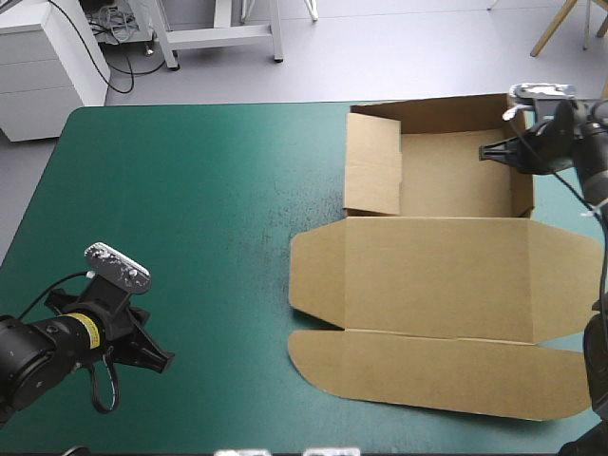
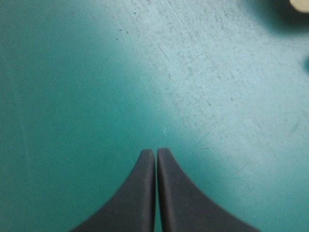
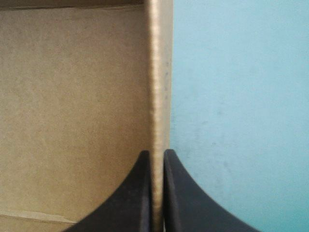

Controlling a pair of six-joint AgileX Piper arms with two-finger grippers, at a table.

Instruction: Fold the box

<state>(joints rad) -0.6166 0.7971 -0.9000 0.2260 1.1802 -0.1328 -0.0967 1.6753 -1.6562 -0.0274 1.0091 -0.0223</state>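
Observation:
The brown box (image 1: 437, 275) lies on the right half of the table as an open tray with its lid flat toward the front edge. The tray's walls stand raised around its floor (image 1: 446, 176). My right gripper (image 1: 518, 152) comes down onto the tray's right wall, shut on it. In the right wrist view that wall (image 3: 159, 87) runs as a thin strip up from between the fingers of the gripper (image 3: 157, 153), with tray floor (image 3: 72, 106) on one side and cover on the other. My left gripper (image 1: 157, 359) hovers near the front left corner, shut and empty (image 2: 156, 152).
The teal-green cover (image 1: 190, 209) spreads bare between my left gripper and the box. The lid's rounded front flap (image 1: 427, 370) lies close to the table's front edge. The box's right side reaches nearly to the table's right edge.

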